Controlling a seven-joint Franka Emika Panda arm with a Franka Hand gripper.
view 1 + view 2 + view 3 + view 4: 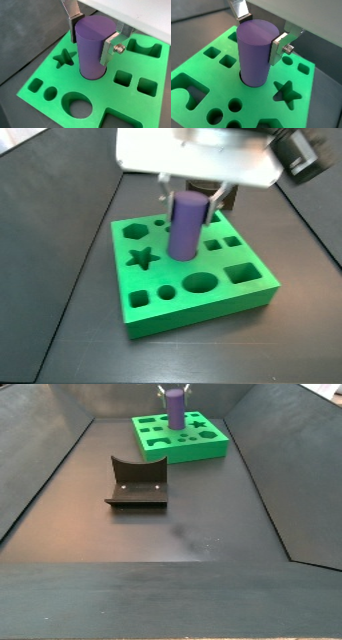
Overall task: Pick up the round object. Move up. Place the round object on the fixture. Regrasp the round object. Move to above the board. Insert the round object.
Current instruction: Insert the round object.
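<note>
Claw [92,34] pinching the purple peg [93,47] upright, tip in the green board [100,107] centre hole; we risk jamming if it's tilted

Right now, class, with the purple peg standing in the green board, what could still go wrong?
1. The round object stands tall out of the board, so it may be only partly seated and could jam if pushed off-axis.
2. The gripper sits around its top; pulling away sideways could tilt it or drag it out.
</note>
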